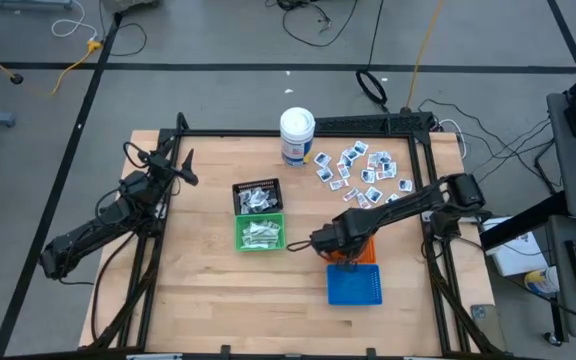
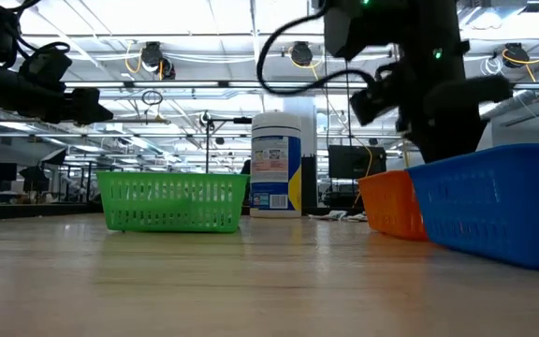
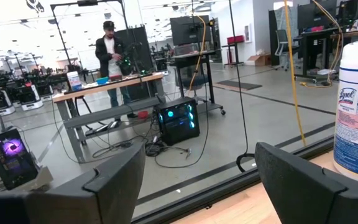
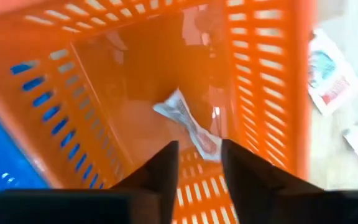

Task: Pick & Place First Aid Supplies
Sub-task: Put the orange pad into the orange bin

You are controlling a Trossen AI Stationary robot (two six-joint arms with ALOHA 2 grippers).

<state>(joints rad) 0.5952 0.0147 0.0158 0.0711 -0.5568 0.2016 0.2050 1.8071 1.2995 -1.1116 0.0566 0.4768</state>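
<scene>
Hovering over the orange slotted plastic basket [image 4: 253, 81], my right gripper [image 4: 199, 163] stands slightly parted, holding nothing; the small white wrapped packet [image 4: 188, 121] is below, inside the basket, maybe still dropping toward its floor. Best practice: lift straight up, clear of the walls.

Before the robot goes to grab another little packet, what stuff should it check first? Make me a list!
1. Packet is inside the orange basket, below the right gripper: ok.
2. Right gripper's jaws parted, nothing between the tips in the right wrist view: ok.
3. Packet lying flat on the basket floor: cannot tell; it looks tilted, maybe mid-fall.
4. More packets waiting on the table behind the orange basket: ok.
5. Left gripper parked off to the left side, jaws open, clear of the baskets: ok.
6. White canister stands upright, apart from the packet pile: ok.
</scene>
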